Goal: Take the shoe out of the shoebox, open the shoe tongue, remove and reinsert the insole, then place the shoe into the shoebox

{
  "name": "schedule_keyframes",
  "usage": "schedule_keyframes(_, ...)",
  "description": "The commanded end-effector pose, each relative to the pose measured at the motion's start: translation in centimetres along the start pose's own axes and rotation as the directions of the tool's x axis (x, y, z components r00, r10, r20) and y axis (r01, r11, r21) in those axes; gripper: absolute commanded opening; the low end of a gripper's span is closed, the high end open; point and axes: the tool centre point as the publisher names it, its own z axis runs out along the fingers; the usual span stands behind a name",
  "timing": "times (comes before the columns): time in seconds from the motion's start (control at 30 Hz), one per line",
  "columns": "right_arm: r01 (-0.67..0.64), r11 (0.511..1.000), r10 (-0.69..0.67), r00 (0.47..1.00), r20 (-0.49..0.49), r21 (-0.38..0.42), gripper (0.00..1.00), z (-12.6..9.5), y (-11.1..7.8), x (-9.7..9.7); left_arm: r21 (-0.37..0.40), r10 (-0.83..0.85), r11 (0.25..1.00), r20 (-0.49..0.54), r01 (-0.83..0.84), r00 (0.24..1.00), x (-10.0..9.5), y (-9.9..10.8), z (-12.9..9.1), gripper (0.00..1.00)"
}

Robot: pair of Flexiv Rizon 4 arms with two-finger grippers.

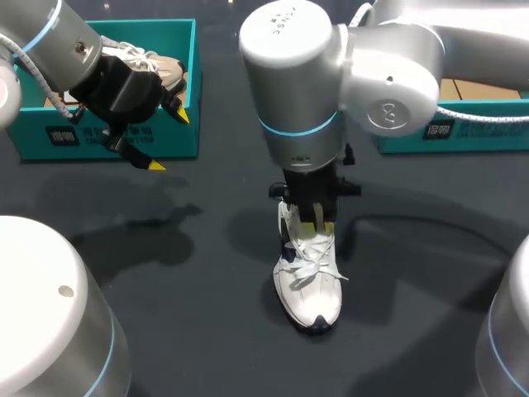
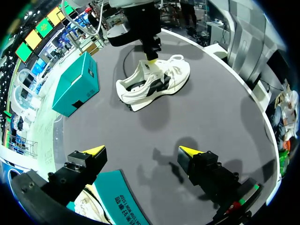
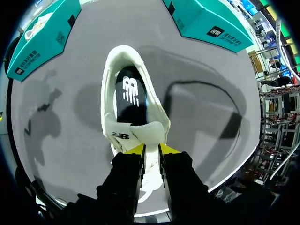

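A white shoe (image 1: 307,281) stands on the dark table, toe toward the front edge, laces loose. My right gripper (image 1: 318,222) hangs straight over it, shut on the shoe tongue (image 3: 136,133), which is pulled up between the yellow tips. In the right wrist view the shoe's mouth lies open ahead of the gripper (image 3: 151,149), with the black insole (image 3: 131,93) flat inside. My left gripper (image 1: 168,139) is open and holds nothing, at the front wall of the left teal shoebox (image 1: 107,136). From the left wrist, the shoe (image 2: 154,82) lies far ahead of that gripper (image 2: 143,151).
A second pale shoe (image 1: 153,66) rests inside the left shoebox. Another teal box (image 1: 463,136) stands at the back right, behind my right arm. Bare dark tabletop (image 1: 190,273) lies between the shoe and the left box.
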Motion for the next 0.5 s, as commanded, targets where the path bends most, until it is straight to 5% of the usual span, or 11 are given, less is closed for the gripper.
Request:
schedule_keyframes(0.03, -0.001, 0.999, 0.001, 1.000, -0.006, 0.041, 0.18, 1.8, 0.5, 0.3, -0.003, 0.001, 1.000, 0.001, -0.001, 1.000, 0.1, 0.0, -0.1, 1.00)
schedule_keyframes(0.5, 0.117, 0.988, -0.111, 0.992, -0.059, 0.102, 0.17, 3.1, 1.4, 3.6, -0.003, 0.001, 1.000, 0.001, -0.001, 1.000, 0.1, 0.0, -0.1, 1.00)
